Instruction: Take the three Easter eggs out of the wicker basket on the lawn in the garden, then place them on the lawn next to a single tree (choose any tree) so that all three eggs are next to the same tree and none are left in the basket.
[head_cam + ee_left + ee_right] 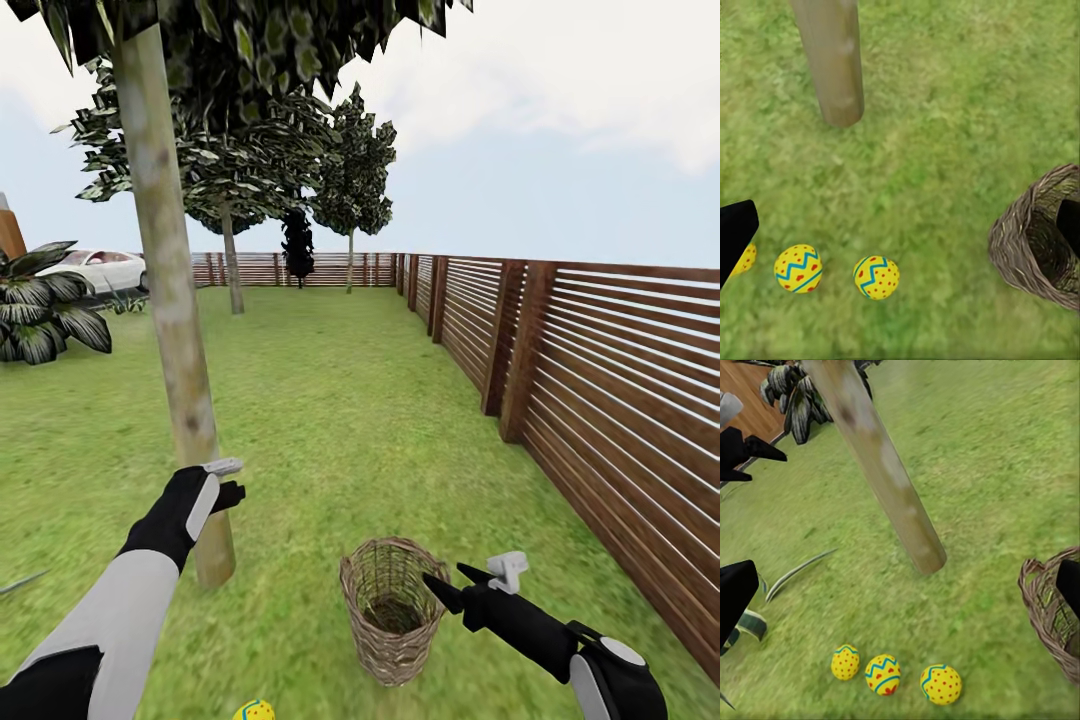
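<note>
Three Easter eggs lie in a loose row on the lawn, all out of the wicker basket and near the foot of the tree. In your right wrist view you can see all three side by side, close together, with the pale trunk rising at a slant beyond them. In the left wrist view two eggs lie fully in sight and the third is half hidden behind a black finger at the picture's edge. In the head view one egg just peeks in at about 6 o'clock.

The basket stands upright on the grass at roughly 3 o'clock from the trunk's base, apart from the eggs; what you can see of its inside is bare weave.

Your left arm reaches forward and up from 7 o'clock, grey forearm and black wrist angled toward the trunk, its left claw held in the air right by the trunk, above its base. Its fingers look spread, with nothing between them.

Your right arm comes in from 4 o'clock, low and nearly level, the right claw pointing toward 9 o'clock just over the basket's rim. Its two dark fingers are parted and pinch nothing.

The slat fence runs along the garden's right side, and a striped leafy plant sits at 9 o'clock.
</note>
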